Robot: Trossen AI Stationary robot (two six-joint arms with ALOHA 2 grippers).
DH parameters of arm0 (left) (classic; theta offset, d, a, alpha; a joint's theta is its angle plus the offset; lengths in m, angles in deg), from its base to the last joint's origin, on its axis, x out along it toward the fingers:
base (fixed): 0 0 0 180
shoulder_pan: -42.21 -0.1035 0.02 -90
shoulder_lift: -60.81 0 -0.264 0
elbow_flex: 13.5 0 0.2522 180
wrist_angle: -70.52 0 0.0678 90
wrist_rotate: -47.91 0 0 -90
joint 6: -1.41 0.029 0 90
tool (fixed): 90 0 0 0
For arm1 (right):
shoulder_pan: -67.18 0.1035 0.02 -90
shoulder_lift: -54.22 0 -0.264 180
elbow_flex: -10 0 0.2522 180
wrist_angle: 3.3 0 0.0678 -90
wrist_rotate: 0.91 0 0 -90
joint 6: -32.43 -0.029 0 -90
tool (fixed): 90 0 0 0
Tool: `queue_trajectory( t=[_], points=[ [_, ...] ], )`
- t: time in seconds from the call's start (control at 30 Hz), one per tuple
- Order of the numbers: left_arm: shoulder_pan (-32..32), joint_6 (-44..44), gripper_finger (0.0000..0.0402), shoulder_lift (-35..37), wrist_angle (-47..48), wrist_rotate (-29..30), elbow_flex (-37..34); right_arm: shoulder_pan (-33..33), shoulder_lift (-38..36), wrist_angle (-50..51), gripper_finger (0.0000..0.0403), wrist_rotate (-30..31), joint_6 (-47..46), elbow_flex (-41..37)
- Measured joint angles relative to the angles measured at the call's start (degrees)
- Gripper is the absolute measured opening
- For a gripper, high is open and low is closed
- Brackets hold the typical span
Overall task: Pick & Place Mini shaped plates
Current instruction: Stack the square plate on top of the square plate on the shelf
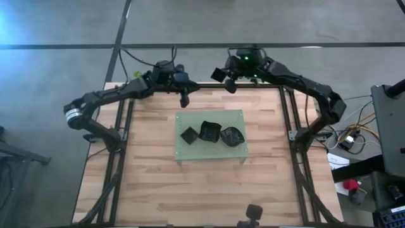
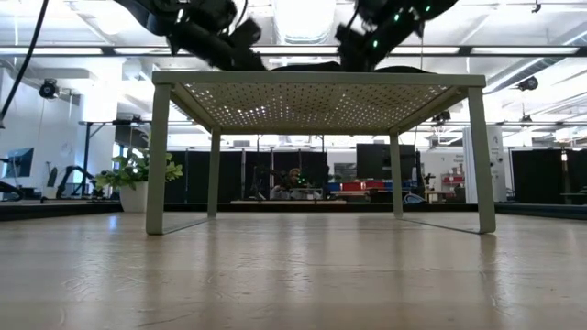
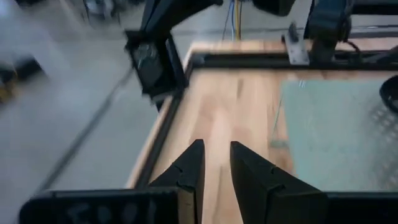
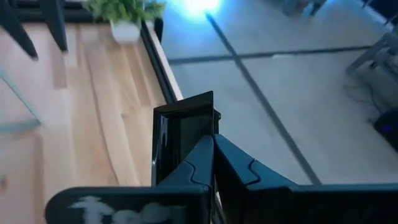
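- Reading for labels: none legible; whitish blurred marks on both wrist housings can't be made out.
- Wood-plank table (image 1: 158, 183), dark metal frame round the edges.
- Mid-table: light green perforated mat (image 1: 193, 120), rectangular, raised on four legs.
- Three mini shaped plates (image 1: 211, 133) on the mat, glossy black, in a row; left one squarish, right one rounder.
- Left gripper (image 1: 184, 99) at the far edge, just off the mat's far-left corner; fingers slightly apart, empty.
- Right gripper (image 1: 219, 74) beyond the far edge, fingers pinched on a flat, square-cornered black plate (image 4: 186, 127).
- Leafy plant (image 4: 124, 11) in a white pot, far-left corner.
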Motion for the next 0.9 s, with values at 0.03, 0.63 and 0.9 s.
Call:
queue_trajectory(
  t=[0.03, 0.63, 0.9],
  points=[
    [1.1, 0.9, 0.0071, 0.0, -1.5, 1.1, 0.0, 0.6, -0.8, -0.1, 0.0008, 0.1, -0.1, 0.0],
    [17.6, 1.8, 0.0071, 0.0, -15.6, 35.3, 0.0, 10.8, -5.5, 0.3, 0.0008, 4.0, 0.3, -0.1],
    [17.7, -1.7, 0.0071, -0.2, -15.8, 35.6, 0.0, 12.7, -5.5, -0.3, 0.0008, 4.4, 1.3, -0.1]
  ],
)
